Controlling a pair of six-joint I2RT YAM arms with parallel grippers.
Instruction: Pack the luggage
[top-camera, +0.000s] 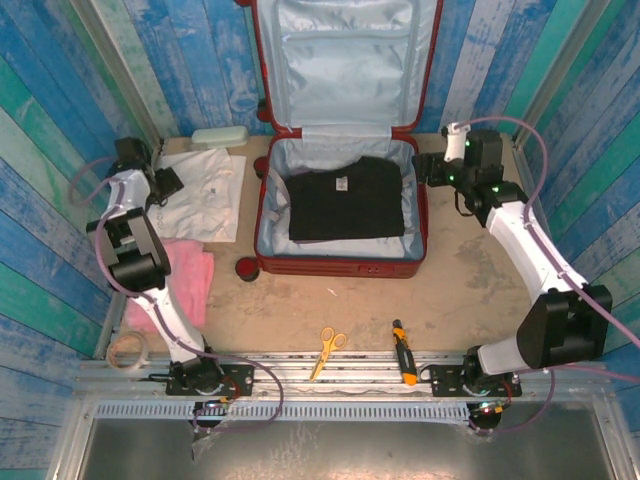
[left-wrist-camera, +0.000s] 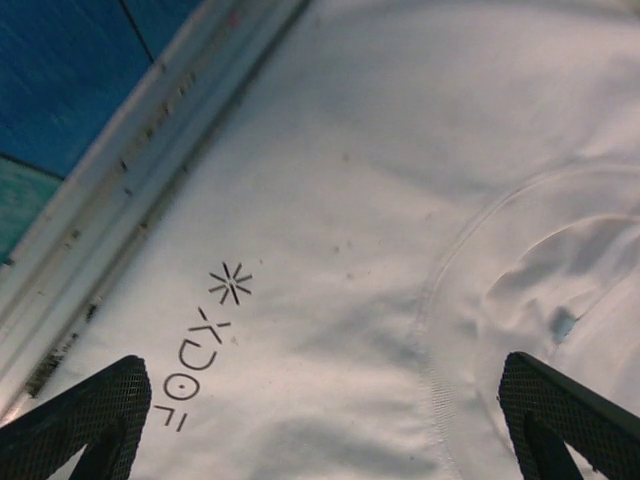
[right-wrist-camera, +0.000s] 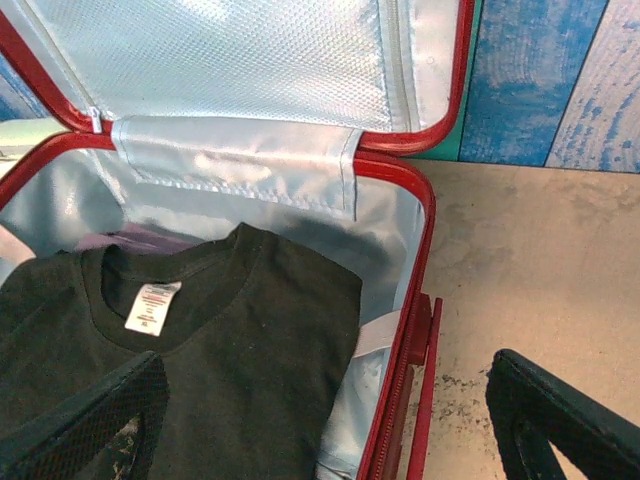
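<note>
The large dark-red hard-shell suitcase (top-camera: 340, 266) is seen lying open at 12 o'clock on the sandy bench (top-camera: 450, 300). A folded black cotton T-shirt (top-camera: 347, 200) is laid in its grey-blue lined base. The left claw (left-wrist-camera: 318, 400) is held spread apart over a white fabric garment (left-wrist-camera: 350, 180) at the suitcase's 9 o'clock. The right claw (right-wrist-camera: 325, 385) is likewise spread apart by its 3 o'clock rim.

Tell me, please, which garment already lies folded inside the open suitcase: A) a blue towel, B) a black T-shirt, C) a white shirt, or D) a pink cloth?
B: the black T-shirt lies folded in the lower half of the luggage, while the white shirt and the pink cloth lie on the table to its left.
</note>
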